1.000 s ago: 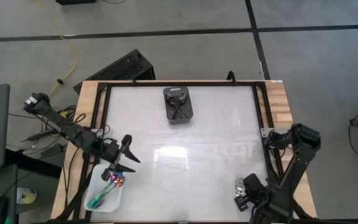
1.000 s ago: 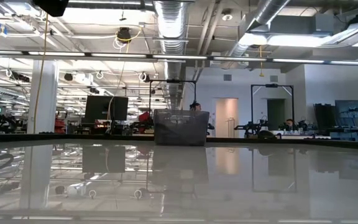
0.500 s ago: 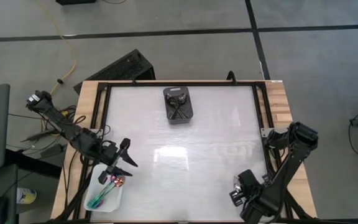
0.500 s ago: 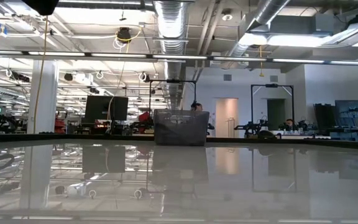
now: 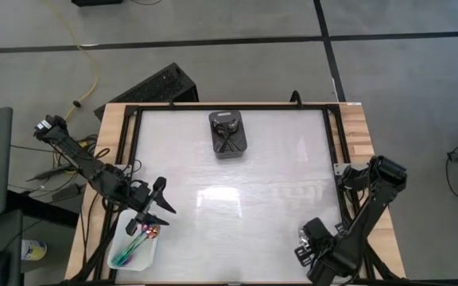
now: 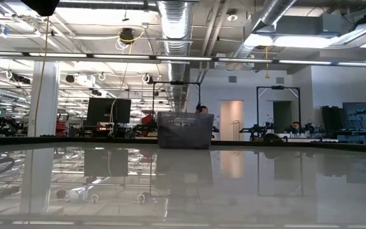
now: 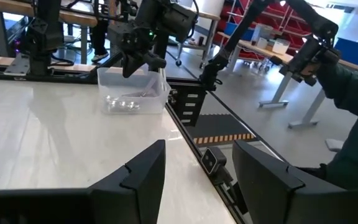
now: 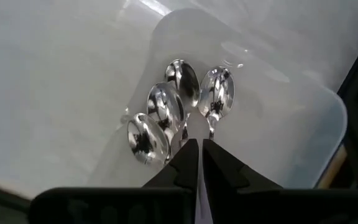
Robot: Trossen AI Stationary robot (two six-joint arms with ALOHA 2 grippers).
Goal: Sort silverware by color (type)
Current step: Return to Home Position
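Note:
Several silver spoons (image 8: 166,109) lie bowl-up in a clear container (image 8: 291,124) at the near right; it also shows in the left wrist view as the container (image 7: 132,93). My right gripper (image 8: 199,146) points down over their handles, open only by a narrow slit, with nothing seen between the fingers; the handles' ends are hidden behind them. Rainbow spoons (image 5: 133,242) lie in the white tray (image 5: 122,260) at the near left. My left gripper (image 5: 161,205) hovers level beside that tray, open and empty. Black spoons (image 5: 227,135) rest in the black bin (image 5: 229,147) at the far middle.
A black frame rail (image 5: 336,159) runs along the table's right side next to my right arm. The black bin (image 6: 184,130) stands alone at the far end in the low view. A person's green sleeve (image 7: 353,93) shows beyond the table's near edge.
My right gripper has shifted a little toward the table's left edge over the clear container, then held still.

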